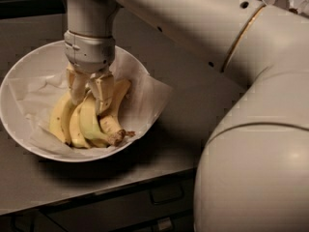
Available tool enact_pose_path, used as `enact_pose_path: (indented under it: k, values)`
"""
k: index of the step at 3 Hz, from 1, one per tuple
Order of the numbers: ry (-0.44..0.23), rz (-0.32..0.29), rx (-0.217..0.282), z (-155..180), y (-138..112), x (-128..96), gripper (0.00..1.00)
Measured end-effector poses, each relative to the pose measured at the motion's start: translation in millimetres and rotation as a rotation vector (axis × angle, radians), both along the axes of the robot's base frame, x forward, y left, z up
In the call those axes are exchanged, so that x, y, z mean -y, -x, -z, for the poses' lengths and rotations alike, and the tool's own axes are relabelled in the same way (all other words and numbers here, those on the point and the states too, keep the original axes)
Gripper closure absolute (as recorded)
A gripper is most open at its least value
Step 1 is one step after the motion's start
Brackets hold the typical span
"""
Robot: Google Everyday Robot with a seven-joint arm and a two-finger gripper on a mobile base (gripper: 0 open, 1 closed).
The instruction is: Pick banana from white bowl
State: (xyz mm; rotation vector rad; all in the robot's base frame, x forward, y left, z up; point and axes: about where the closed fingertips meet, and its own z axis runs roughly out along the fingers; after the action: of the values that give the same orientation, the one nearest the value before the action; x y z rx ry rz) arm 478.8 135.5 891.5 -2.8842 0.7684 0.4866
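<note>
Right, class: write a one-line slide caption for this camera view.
Robot gripper at the banana bunch lying in the paper-lined white bowl.

Smooth plastic gripper (pixel 91 99) down in the glossy white bowl (pixel 30 64), over crumpled matt paper (pixel 145 98) and smooth-skinned banana (pixel 89 125); matt worktop (pixel 48 190)

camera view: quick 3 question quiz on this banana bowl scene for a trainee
1. Where is the gripper? A: down in the white bowl, at the bananas. B: raised high above the bowl. C: out of view.
2. True or false: the bowl holds a single banana.
3. Fill in: the bowl is lined with crumpled white ____.

Key: 1 A. 2 false, it is a bunch joined at a brown stem end. 3 paper.
</note>
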Motion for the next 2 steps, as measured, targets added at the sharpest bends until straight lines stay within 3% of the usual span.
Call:
enact_pose_path:
  k: [2]
  values:
    - [0.004, -0.012, -0.011, 1.8, -0.9, -3.4, 0.52]
